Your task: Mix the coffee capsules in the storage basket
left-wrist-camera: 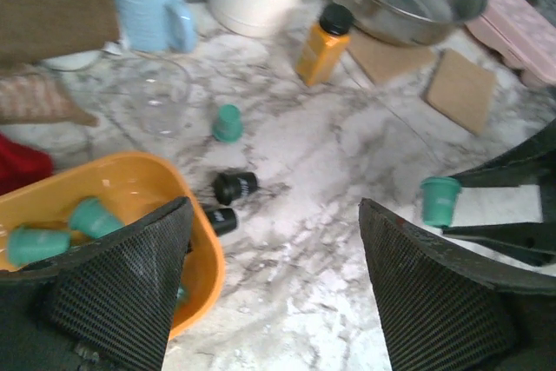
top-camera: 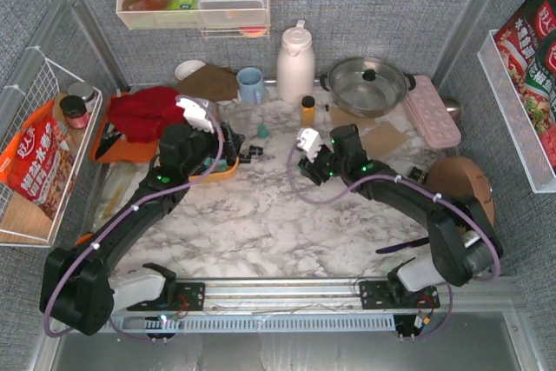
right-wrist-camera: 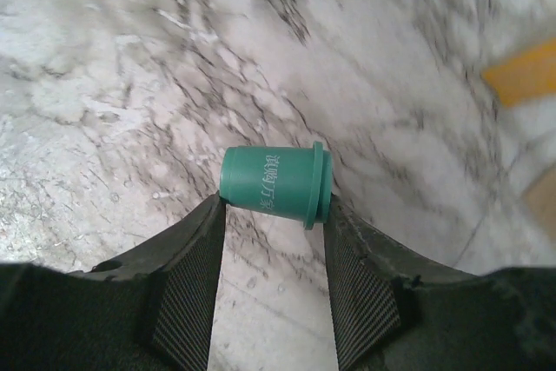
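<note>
Right hand (right-wrist-camera: 274,215): jaws clamped on one teal capsule (right-wrist-camera: 271,182), held sideways over bare desk (right-wrist-camera: 113,67). Left hand (left-wrist-camera: 274,215): jaws wide apart, nothing between them, at the near corner of the storage basket (left-wrist-camera: 207,267). Two teal capsules (left-wrist-camera: 94,215) show inside. A loose teal capsule (left-wrist-camera: 228,123) and two black capsules (left-wrist-camera: 234,187) lie on the desk beside the basket.

Judged step: returning strays to the basket. Next move calls for passing the held capsule to the left hand.

Basket interior is mostly hidden behind the left finger and, from above, under the arm. Count inside cannot be told.
</note>
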Available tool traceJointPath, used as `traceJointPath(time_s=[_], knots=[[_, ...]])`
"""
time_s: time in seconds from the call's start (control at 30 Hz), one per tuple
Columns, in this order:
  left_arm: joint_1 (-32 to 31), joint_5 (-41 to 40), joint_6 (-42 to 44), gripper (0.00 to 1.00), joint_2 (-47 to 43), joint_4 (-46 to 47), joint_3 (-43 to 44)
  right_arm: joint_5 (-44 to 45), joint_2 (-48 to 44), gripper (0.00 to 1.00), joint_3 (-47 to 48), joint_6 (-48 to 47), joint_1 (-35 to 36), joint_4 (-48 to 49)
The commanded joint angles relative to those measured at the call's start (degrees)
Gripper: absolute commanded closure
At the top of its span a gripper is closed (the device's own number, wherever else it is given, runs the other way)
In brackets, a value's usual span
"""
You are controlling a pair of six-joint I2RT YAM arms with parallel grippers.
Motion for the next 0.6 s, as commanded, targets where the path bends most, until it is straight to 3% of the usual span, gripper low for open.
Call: traceJointPath(time_s=[0.0, 0.2, 0.57], knots=[[-0.2, 12.68, -1.96, 0.16, 2.31, -3.22, 1.78, -12.55, -3.38, 0.6, -7.87, -12.61, 2.15, 21.6], [-1.51, 21.9, -4.8, 0.28, 6.34, -5.51, 2.95, -16.56, -3.1, 0.6, -17.71, -22.72, 4.96, 39.4], [-6.68, 22.19, -10.62, 0.33, 11.75, -6.09, 4.91, -12.81, -1.13, 0.6, -17.53, -22.9, 6.77, 44.01]])
